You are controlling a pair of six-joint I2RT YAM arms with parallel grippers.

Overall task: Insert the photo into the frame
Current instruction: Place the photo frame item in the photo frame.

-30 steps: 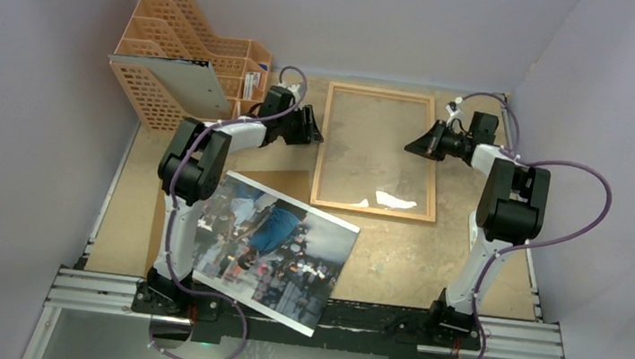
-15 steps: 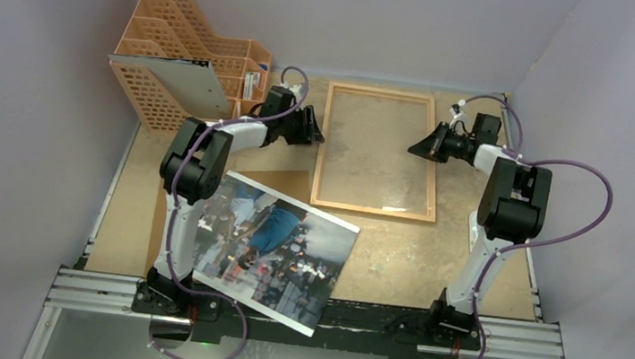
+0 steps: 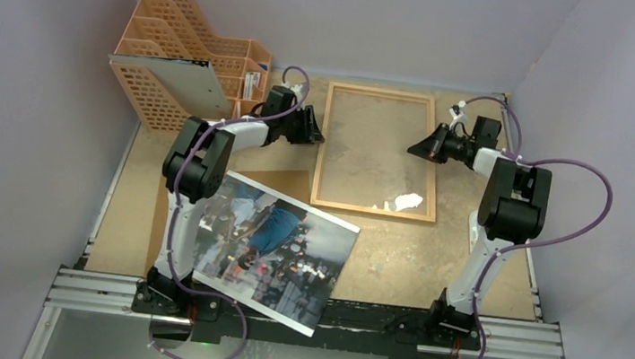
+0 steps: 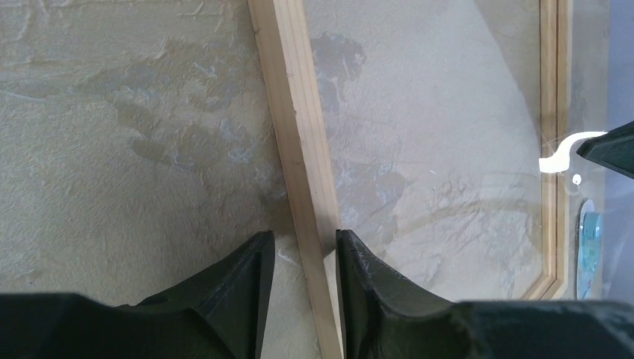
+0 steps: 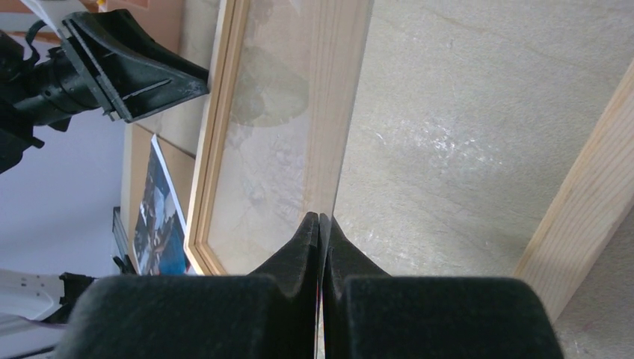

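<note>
The light-wood frame (image 3: 372,210) lies at the back centre of the table. My left gripper (image 3: 314,134) is at its left rail; in the left wrist view the fingers (image 4: 247,269) straddle that rail (image 4: 288,90), open, with a gap on the left side. My right gripper (image 3: 415,147) is at the frame's right side. In the right wrist view it (image 5: 320,218) is shut on the thin edge of the clear pane (image 5: 269,149), which stands tilted. The photo (image 3: 275,247) lies skewed at the near left, beside the left arm, and also shows in the right wrist view (image 5: 161,217).
An orange file rack (image 3: 190,38) stands at the back left with a pale panel (image 3: 189,85) leaning on it. A brown hardboard sheet (image 3: 273,179) pokes out from under the photo's far edge. Purple walls close in both sides and the back.
The white glare on the pane near the frame's front right corner faded, then returned larger. My left jaws have narrowed a little around the rail. Both arms have hardly shifted.
</note>
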